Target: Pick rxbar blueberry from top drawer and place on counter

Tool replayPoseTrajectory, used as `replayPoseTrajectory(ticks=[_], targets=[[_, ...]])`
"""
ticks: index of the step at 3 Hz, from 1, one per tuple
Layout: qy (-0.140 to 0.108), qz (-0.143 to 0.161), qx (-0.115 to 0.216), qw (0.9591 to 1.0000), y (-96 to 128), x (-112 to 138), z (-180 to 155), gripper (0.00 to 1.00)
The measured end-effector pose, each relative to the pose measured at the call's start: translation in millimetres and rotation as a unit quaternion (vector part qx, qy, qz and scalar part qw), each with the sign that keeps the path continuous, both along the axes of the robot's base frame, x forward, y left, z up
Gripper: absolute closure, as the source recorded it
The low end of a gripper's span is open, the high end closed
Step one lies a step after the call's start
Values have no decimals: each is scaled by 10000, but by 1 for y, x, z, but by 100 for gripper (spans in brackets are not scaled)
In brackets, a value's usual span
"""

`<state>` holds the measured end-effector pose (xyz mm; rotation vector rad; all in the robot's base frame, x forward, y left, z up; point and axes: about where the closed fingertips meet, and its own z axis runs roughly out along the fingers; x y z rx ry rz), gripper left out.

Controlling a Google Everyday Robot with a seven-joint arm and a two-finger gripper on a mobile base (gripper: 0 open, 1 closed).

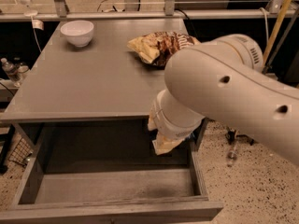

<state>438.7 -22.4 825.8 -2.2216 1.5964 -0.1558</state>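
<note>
Here — gripper (164,143) over open top drawer (112,186)

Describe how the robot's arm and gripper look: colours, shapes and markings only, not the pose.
The arm is a thick, smooth, off-white rounded shell with two small dark round holes and a patch of dark vent slits near its upper joint. The gripper, a cream-yellow piece, sits below the wrist over the right rear of the top drawer.
</note>
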Motion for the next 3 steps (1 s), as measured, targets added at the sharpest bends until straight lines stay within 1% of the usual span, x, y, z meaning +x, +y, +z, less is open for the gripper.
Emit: replayPoseTrajectory(ticks=[1,2,3], targets=[[66,178,-179,9997,-1,22,14,100],[200,330,-233,9990,0,51,28,100],[450,423,-165,9980,-4,86,34,100]])
